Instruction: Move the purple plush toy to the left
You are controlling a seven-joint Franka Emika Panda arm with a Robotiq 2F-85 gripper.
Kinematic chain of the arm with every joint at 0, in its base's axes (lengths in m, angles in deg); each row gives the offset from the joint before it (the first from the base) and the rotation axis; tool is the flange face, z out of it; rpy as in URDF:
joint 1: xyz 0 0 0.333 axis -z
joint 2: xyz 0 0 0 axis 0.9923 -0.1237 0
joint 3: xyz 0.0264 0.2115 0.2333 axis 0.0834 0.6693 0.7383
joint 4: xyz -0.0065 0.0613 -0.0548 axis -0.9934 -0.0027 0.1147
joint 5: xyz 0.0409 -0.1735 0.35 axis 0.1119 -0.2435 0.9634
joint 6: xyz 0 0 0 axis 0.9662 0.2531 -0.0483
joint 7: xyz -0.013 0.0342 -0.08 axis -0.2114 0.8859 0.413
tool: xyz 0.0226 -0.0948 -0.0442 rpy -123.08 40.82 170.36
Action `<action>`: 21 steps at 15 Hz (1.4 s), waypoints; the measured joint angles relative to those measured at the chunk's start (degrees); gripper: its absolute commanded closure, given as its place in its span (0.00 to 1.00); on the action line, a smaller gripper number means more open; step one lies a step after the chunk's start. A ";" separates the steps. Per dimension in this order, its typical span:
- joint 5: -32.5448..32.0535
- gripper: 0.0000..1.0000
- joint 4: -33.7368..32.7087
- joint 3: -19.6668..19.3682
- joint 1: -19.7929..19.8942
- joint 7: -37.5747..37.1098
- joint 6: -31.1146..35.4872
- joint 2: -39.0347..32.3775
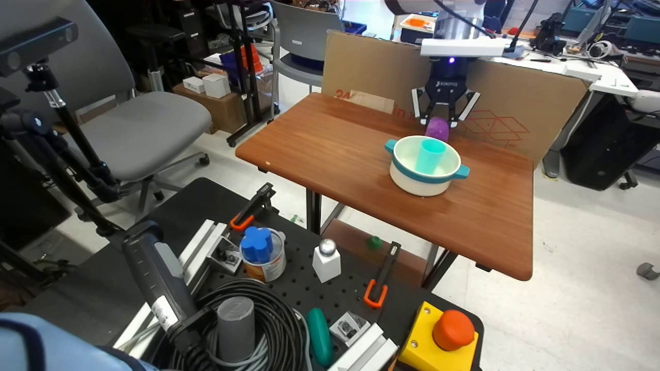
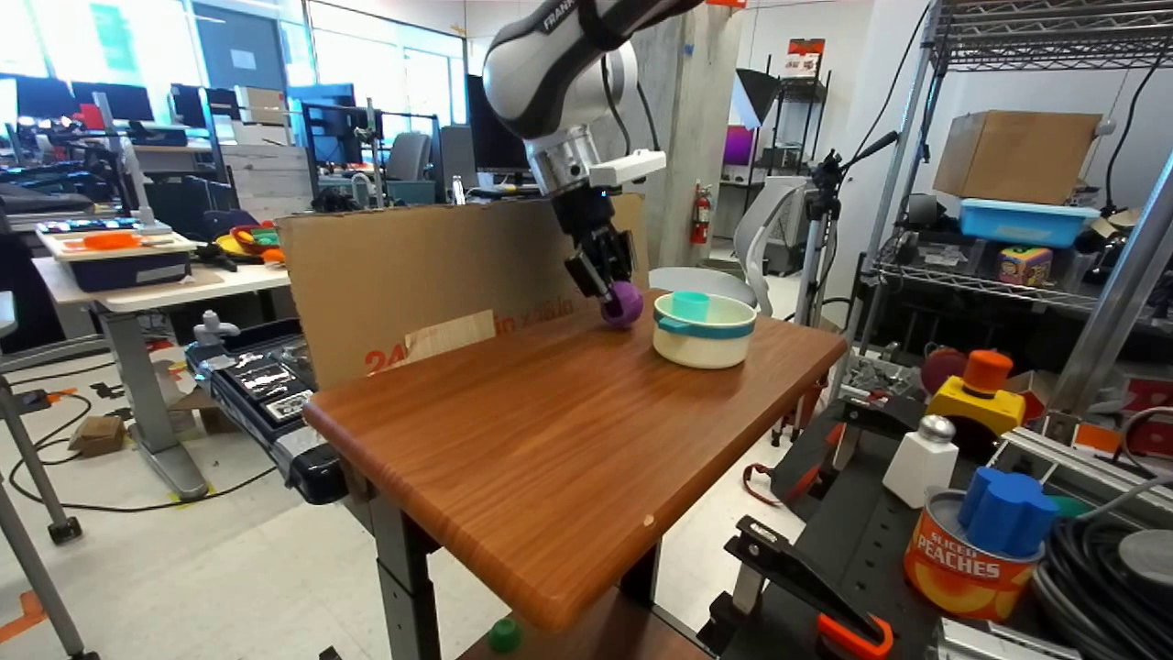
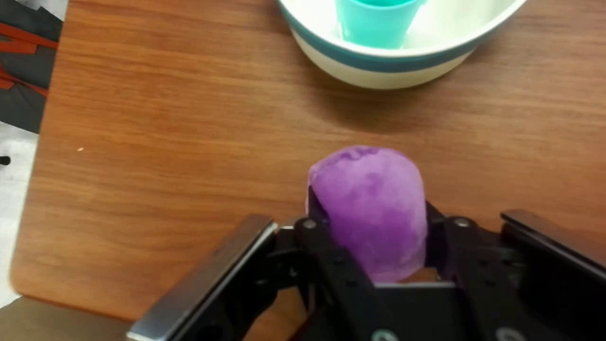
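The purple plush toy (image 3: 374, 208) sits between both fingers of my gripper (image 3: 371, 213) in the wrist view. The left finger presses into its side and the right finger touches the other side, so the gripper is shut on it. The toy also shows in both exterior views (image 1: 438, 129) (image 2: 624, 304), at the lower end of the gripper (image 1: 439, 123) (image 2: 616, 291), near the table's back edge and beside the bowl. I cannot tell whether it touches the table. Its underside is hidden.
A white bowl (image 1: 412, 186) with teal handles stands close to the toy on the brown table (image 1: 330, 139). A teal cup (image 1: 429, 157) is inside it. A cardboard sheet (image 2: 412, 266) stands upright along the table's back edge.
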 measured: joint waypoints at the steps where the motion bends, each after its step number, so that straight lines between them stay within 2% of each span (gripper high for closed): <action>1: -0.59 0.84 2.69 -0.02 -0.73 0.00 1.13 0.29; 2: -1.78 0.84 4.85 -0.15 -1.47 -0.01 2.31 1.12; 3: -2.54 0.66 6.97 -0.20 -2.05 -0.01 3.17 2.41; 4: -3.51 0.34 9.53 0.09 -2.35 -0.08 4.36 3.79; 6: -5.41 0.35 14.39 0.89 -2.46 -0.26 7.15 6.41; 11: -8.30 0.00 27.41 2.18 -2.44 -0.46 17.42 13.31; 17: -9.37 0.00 44.21 3.06 -2.30 -0.45 34.99 22.58; 21: -9.37 0.00 55.36 3.59 -0.44 0.49 43.25 31.76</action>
